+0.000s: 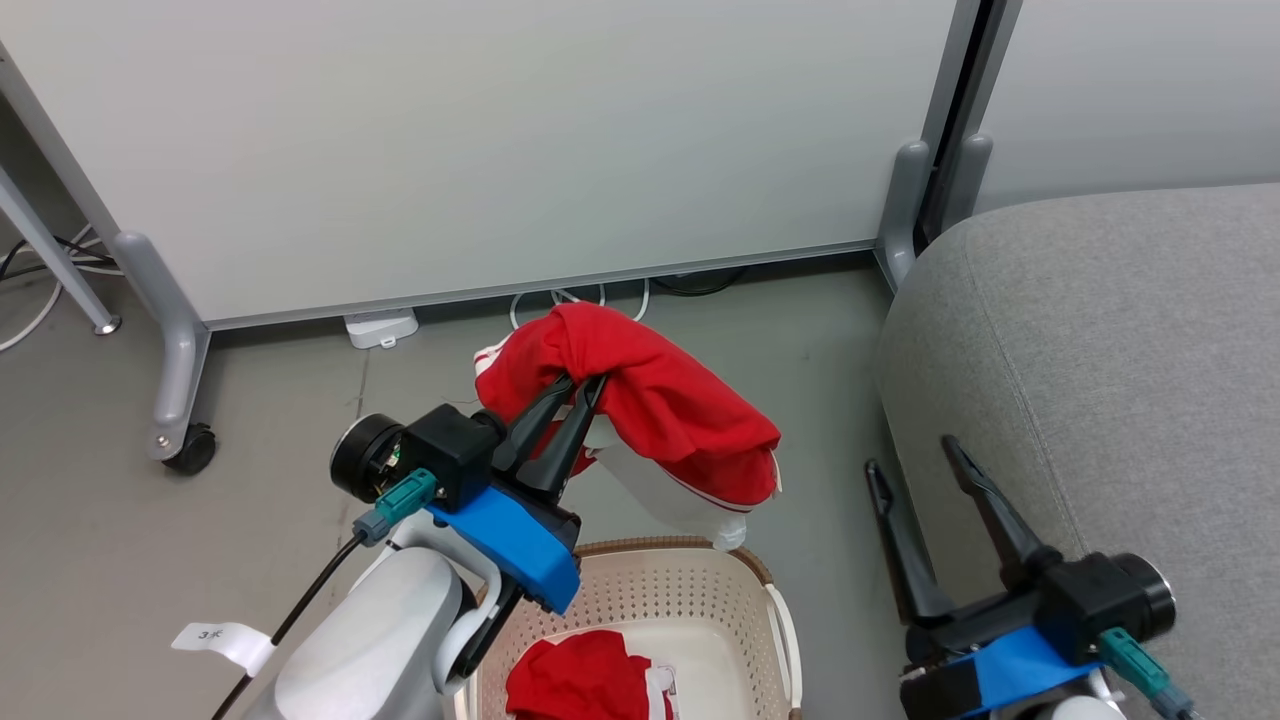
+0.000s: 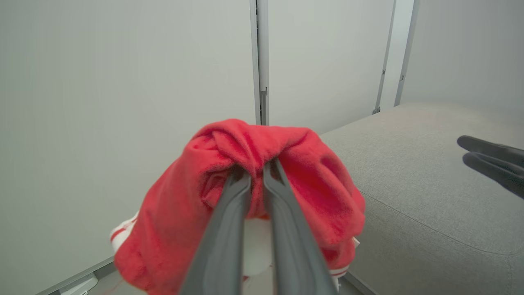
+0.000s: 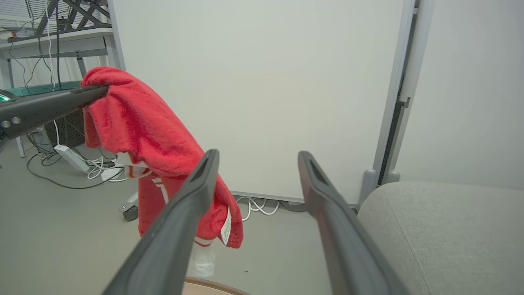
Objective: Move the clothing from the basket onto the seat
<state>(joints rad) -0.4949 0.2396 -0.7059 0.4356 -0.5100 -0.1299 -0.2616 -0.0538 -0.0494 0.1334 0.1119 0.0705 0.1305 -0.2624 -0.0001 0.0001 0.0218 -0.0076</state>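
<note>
My left gripper (image 1: 583,383) is shut on a bright red garment (image 1: 650,400) and holds it up in the air beyond the basket; the cloth drapes over the fingertips (image 2: 256,174) and hangs down, white trim showing (image 3: 163,164). A second red garment (image 1: 585,678) lies inside the cream perforated basket (image 1: 690,585) at the bottom of the head view. The light grey seat (image 1: 1110,360) fills the right side. My right gripper (image 1: 912,455) stands open by the seat's left edge, nothing between its fingers (image 3: 196,180).
White partition panels (image 1: 480,140) on grey wheeled feet (image 1: 180,400) stand behind. Cables and a white power strip (image 1: 380,327) lie on the grey floor at the panel's foot. A desk with wiring (image 3: 49,37) stands at far left.
</note>
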